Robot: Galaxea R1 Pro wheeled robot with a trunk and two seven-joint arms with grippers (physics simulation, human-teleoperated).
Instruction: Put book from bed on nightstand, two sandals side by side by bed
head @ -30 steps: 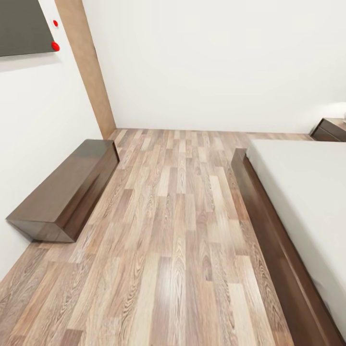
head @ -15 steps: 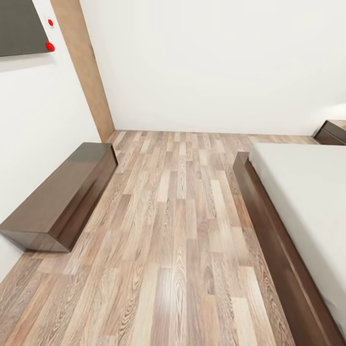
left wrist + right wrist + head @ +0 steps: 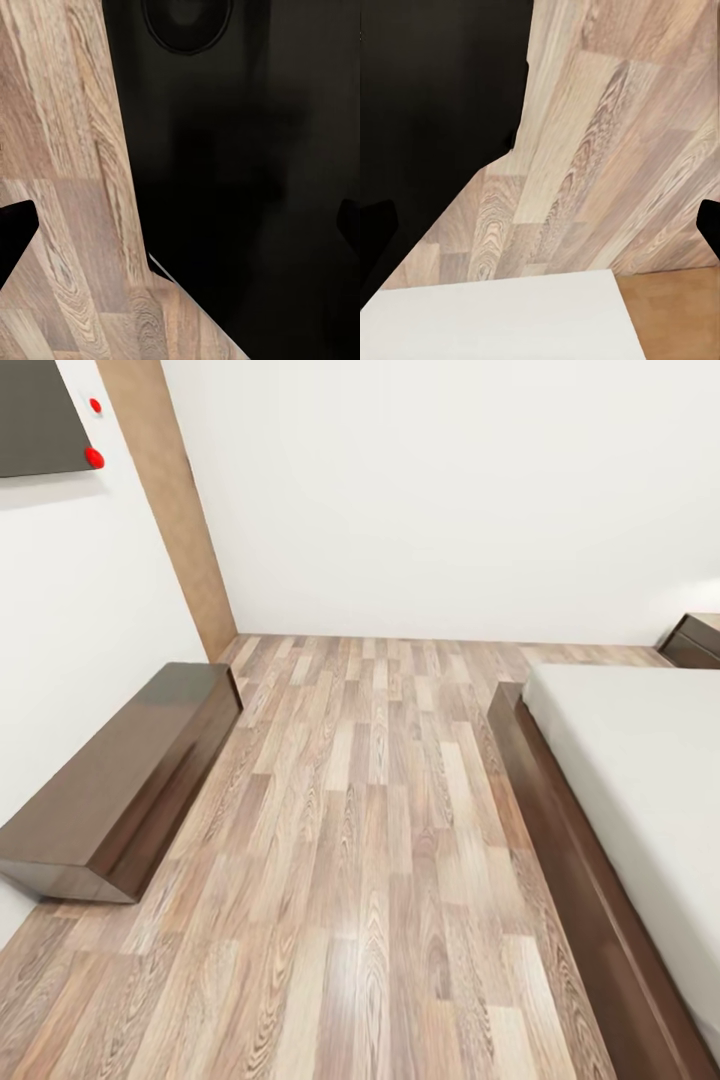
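Note:
The bed (image 3: 640,760), with its off-white mattress and dark brown frame, runs along the right of the head view. A nightstand (image 3: 697,640) of dark wood peeks in at the far right, by the back wall. The book and the sandals are out of view. In the left wrist view my left gripper (image 3: 180,229) is open, its dark fingertips (image 3: 15,234) far apart over plank floor and my own black body. In the right wrist view my right gripper (image 3: 540,229) is open too, nothing between its fingertips (image 3: 375,234), above the wood floor.
A long low dark brown cabinet (image 3: 120,780) stands against the left wall. Above it hangs a dark panel (image 3: 35,420) with red dots, beside a brown wooden strip (image 3: 170,510). A wide strip of plank floor (image 3: 370,840) lies between cabinet and bed.
The whole head picture has spread a little outward and down, so the camera has moved. Nothing in the room has shifted by itself.

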